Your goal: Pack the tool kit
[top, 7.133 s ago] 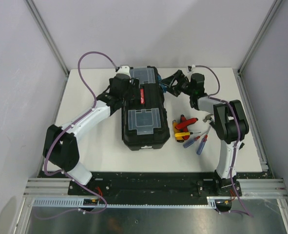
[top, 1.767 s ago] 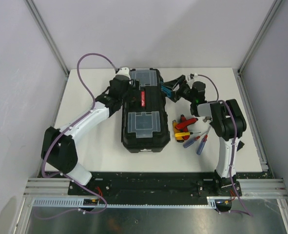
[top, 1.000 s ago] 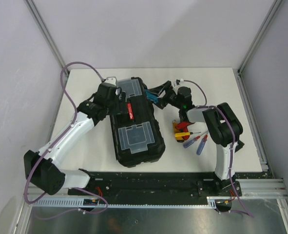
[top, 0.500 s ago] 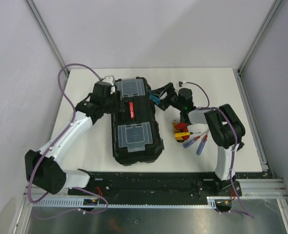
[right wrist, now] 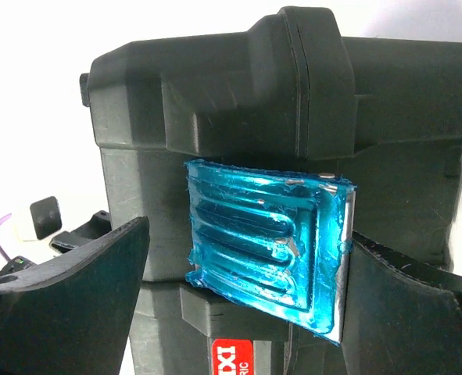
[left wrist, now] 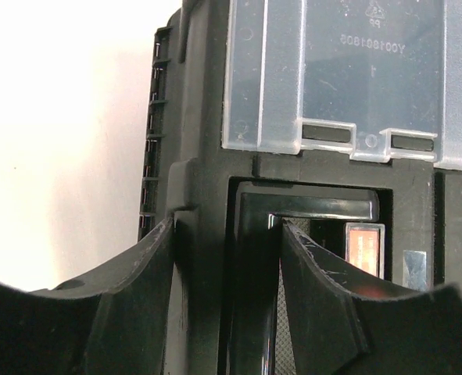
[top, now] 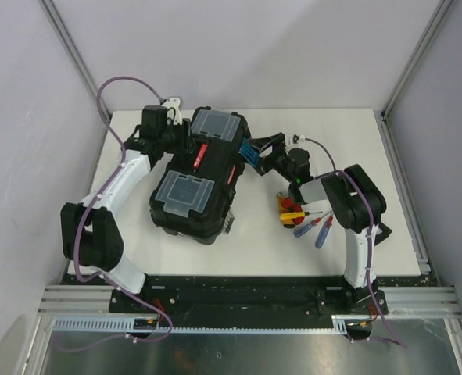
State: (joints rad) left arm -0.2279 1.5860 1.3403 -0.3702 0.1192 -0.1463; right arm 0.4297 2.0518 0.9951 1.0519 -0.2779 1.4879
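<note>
Swung clockwise since half a second ago, the toolbox (top: 199,176) now lies slantwise on the white table (top: 254,250), its far end pointing right and its near end drawn left. The left arm (top: 125,176) has folded back to the far left corner with it. The screwdrivers (top: 307,223) lie where they were, loose on the table to the right of the box, with the right arm's (top: 348,199) forearm just above them. The two clear lid compartments (top: 185,187) face up.

The left gripper (left wrist: 227,226) is half open around the handle (left wrist: 250,258) at the box's left side, one finger at each flank. The right gripper (right wrist: 246,234) stands wide apart around the blue latch (right wrist: 266,238). Its right finger is at the latch's edge and its left finger is clear of it, gripping nothing.
</note>
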